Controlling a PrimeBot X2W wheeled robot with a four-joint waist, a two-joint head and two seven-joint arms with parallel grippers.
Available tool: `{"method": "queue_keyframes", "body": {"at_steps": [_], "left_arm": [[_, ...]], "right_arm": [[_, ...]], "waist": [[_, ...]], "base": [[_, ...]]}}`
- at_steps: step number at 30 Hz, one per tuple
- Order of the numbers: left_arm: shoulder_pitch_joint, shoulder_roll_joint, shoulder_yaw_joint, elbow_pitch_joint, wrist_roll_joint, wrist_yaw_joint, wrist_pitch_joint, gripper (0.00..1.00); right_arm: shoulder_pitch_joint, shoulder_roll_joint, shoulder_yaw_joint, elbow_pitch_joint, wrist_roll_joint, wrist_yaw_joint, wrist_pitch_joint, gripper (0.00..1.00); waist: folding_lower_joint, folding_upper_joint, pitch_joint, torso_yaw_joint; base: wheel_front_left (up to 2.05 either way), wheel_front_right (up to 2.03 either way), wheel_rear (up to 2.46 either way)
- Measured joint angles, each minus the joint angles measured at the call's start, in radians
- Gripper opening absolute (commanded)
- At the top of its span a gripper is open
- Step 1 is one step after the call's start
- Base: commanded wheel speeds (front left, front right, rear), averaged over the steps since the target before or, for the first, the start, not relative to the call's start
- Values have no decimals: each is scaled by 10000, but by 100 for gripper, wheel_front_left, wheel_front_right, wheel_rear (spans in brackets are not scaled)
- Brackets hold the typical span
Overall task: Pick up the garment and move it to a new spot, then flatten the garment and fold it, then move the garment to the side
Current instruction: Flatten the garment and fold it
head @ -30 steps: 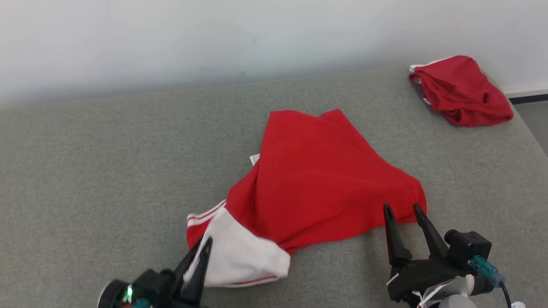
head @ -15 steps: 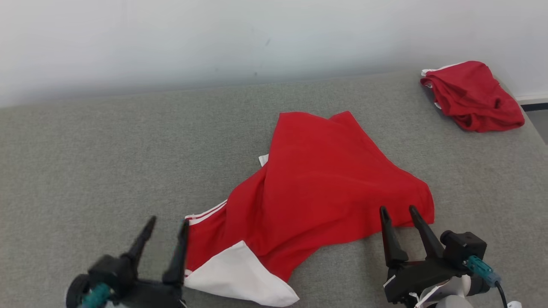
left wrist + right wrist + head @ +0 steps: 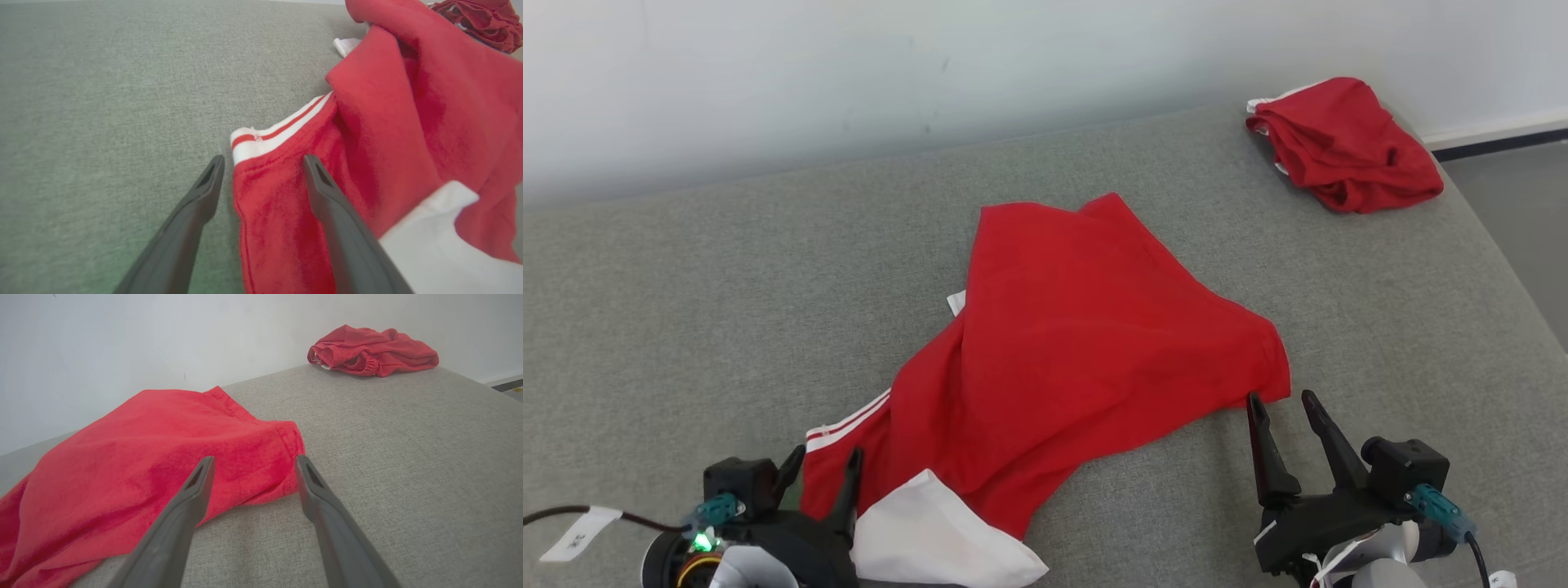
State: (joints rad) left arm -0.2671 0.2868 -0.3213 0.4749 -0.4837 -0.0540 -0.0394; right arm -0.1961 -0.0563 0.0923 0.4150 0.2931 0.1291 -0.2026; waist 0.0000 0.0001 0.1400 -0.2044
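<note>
— Left jaws?
— Spread wide, pinching nothing. Low over the grey fabric surface (image 3: 686, 286), one finger (image 3: 184, 232) against bare fabric, the other (image 3: 339, 228) in front of the red garment (image 3: 1078, 327), just beside its white-and-red striped cuff (image 3: 269, 136).
— Right jaws?
— Spread too, and empty. Fingertips (image 3: 196, 490) right at the garment's near right corner (image 3: 1270, 367), framing it in the wrist view.
— And the garment itself?
— Lying rumpled mid-surface, with a white panel (image 3: 931, 539) turned up at the near edge next to the left jaws and a small white tab (image 3: 956, 302) poking out on the left.
— Anything else?
— A second red garment (image 3: 1343, 143), bunched at the far right corner, well apart, near the pale wall (image 3: 849, 65).
</note>
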Motion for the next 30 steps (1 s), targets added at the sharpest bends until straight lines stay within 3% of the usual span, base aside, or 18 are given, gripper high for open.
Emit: {"method": "queue_keyframes", "body": {"at_steps": [1, 2, 3, 4, 9, 14, 22, 23, 24, 30], "left_arm": [[-87, -65, 44, 134, -117, -69, -42, 100], [-202, -109, 35, 276, -182, -128, -48, 81], [-288, -146, 48, 370, -215, -184, -171, 29], [-388, -176, 92, 483, -253, -213, -353, 0], [-948, -12, 366, 779, -84, 31, -1287, 0], [-1101, 447, 1687, 123, -268, 731, -2117, 0], [-333, 167, 1310, -460, -579, 454, -1569, 0], [-333, 81, 1233, -522, -619, 437, -1465, 55], [-333, 6, 1127, -581, -616, 439, -1386, 100], [-408, -188, 435, -428, -560, 249, -370, 100]], "right_arm": [[-42, 2, 2, 8, 2, 0, -6, 100], [-70, -2, -10, 17, 4, 0, -15, 100], [-79, 0, -13, 33, 8, 0, -36, 100], [-79, 0, -23, 71, 12, 0, -61, 100], [-87, 8, -58, 194, 13, 0, -115, 100], [-109, -8, -132, 249, 12, 0, -180, 100], [-164, -15, -65, 343, 15, 0, -190, 100], [-174, -25, -69, 357, 17, 0, -190, 100], [-177, -31, -67, 368, 17, 0, -192, 100], [-117, -109, -157, 382, 31, 0, -217, 100]], "waist": [[0, 0, 45, -42], [1, 0, 88, -76], [0, 0, 123, -102], [0, 0, 152, -117], [0, 0, 112, -7], [0, 0, 0, 329], [0, 0, 9, 652], [0, 0, 26, 658], [0, 0, 44, 658], [0, 1, 163, 626]], "base": [[0, 0, 0], [0, 0, 0], [0, 0, 0], [0, 0, 0], [0, 0, 0], [0, 0, 0], [0, 0, 0], [0, 0, 0], [0, 0, 0], [0, 0, 0]]}}
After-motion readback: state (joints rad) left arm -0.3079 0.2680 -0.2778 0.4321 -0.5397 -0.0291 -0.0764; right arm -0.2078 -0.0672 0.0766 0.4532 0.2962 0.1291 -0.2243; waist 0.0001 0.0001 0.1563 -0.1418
